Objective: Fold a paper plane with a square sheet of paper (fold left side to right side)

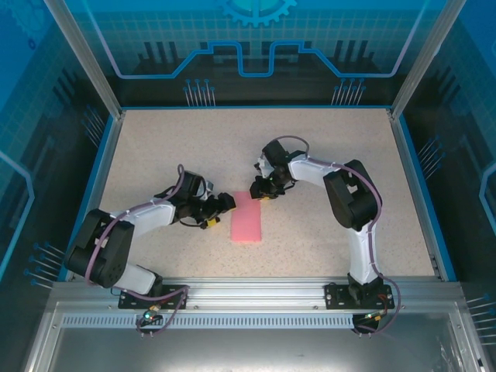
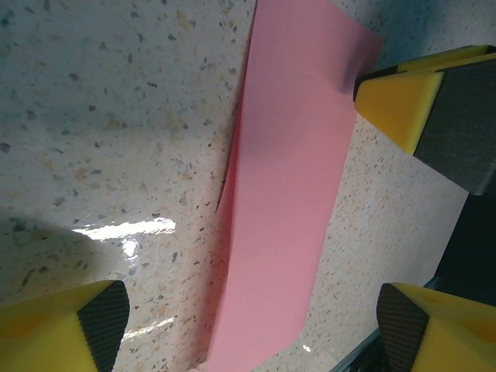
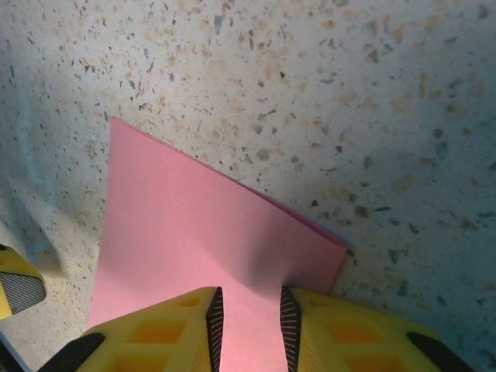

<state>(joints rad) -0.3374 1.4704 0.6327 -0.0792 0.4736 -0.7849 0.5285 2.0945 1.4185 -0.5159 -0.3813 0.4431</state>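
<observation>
Square sheet of paper (image 1: 246, 218) lies folded; right fingers (image 3: 167, 335) straddle its end.

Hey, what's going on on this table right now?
Two robot arms are folding a pink sheet of paper, which lies on the table as a folded narrow rectangle. The right gripper is at its far end, jaws close together over it; a grip can't be confirmed. The left gripper hovers open beside its left edge.
</observation>
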